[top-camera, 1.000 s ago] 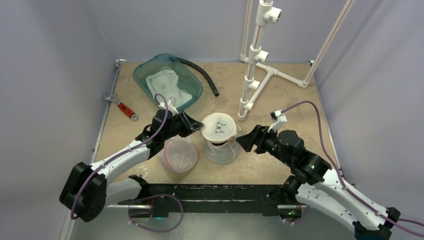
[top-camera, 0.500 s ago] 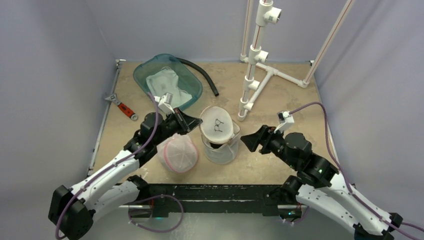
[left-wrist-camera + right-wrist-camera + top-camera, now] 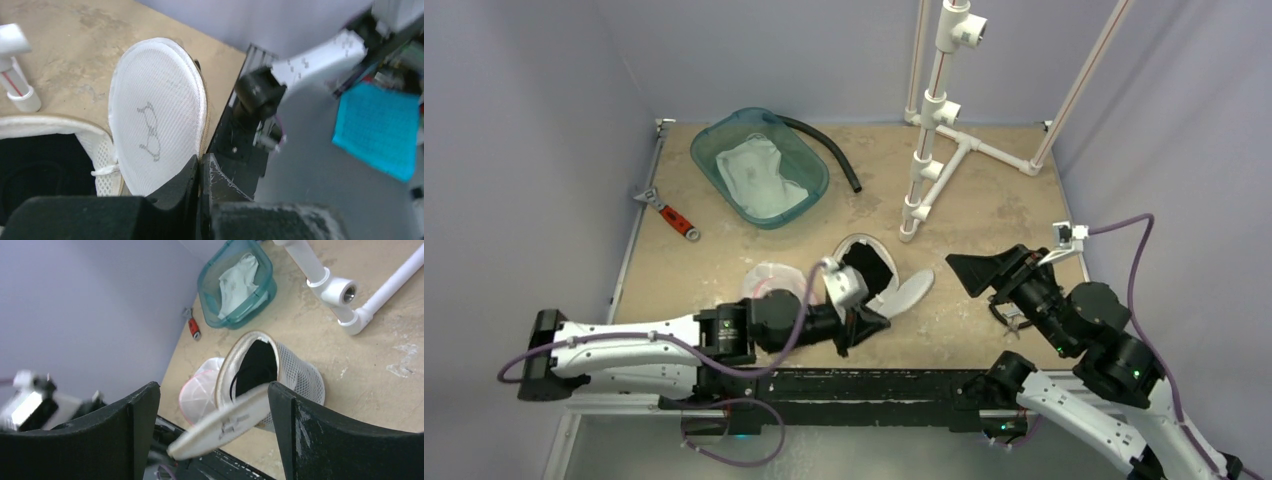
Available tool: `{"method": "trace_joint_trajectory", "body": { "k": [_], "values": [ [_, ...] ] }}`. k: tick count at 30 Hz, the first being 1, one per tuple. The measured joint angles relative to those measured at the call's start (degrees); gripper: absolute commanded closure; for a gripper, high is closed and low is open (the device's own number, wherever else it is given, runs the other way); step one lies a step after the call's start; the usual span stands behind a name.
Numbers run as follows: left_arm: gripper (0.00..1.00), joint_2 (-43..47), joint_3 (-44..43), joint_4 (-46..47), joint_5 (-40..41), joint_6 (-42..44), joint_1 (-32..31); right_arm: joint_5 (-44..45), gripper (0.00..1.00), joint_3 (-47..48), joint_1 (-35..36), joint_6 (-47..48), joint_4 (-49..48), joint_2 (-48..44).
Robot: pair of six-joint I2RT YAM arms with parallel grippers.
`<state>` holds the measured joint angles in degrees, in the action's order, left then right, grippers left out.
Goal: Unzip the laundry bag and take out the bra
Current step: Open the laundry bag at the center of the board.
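- Top external view: the laundry bag (image 3: 879, 262) stands upright near the middle of the surface's near edge, no longer closed as a second ago.
- Its lid (image 3: 906, 294) now hangs open, and dark contents, likely the bra (image 3: 254, 365), sit inside.
- The left gripper (image 3: 867, 326) has swung toward the near edge. Its fingers (image 3: 186, 175) are clenched at the lid's rim; whether they pinch the zipper pull, I cannot tell.
- The right gripper (image 3: 964, 268) has backed off rightward, fingers spread and holding nothing.
- Unzipping looks done; removing the bra remains.

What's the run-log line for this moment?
laundry bag: lid open | bra: inside | left gripper: shut on lid | right gripper: open, clear
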<state>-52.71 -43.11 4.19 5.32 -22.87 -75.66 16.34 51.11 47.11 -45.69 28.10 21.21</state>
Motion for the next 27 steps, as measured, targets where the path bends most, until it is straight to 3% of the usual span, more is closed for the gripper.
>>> {"method": "trace_joint_trajectory", "body": {
  "k": [5,9,16,19,21,24,27],
  "values": [
    [0.60,-7.96,-3.69,-5.11,11.02,10.32,-15.26,2.23,0.18,2.23,0.00,-0.04,3.08,-1.03],
    [0.31,-13.20,-5.01,-7.10,21.70,15.26,-22.84,2.67,0.18,1.75,0.00,-0.48,5.46,-1.31],
    [0.20,-11.02,-4.98,-6.43,36.13,16.15,-25.22,2.01,0.19,-2.21,0.00,-0.87,6.08,-1.49],
    [0.25,-8.37,-5.46,-7.45,41.29,10.58,-21.77,-0.44,0.21,-6.25,-0.04,-0.83,4.13,0.57],
    [0.27,-7.61,-6.75,-10.73,41.38,3.72,-14.71,-2.21,0.23,-8.96,-0.04,-0.85,2.60,3.32],
    [0.28,-7.17,-7.52,-13.64,36.70,-5.03,-2.56,-4.76,0.24,-13.09,-0.04,-0.85,-0.85,8.26],
    [0.29,-7.96,-8.20,-15.96,31.74,-11.54,3.58,-6.69,0.24,-16.24,-0.04,-0.94,-4.13,11.96]
  ]
}}
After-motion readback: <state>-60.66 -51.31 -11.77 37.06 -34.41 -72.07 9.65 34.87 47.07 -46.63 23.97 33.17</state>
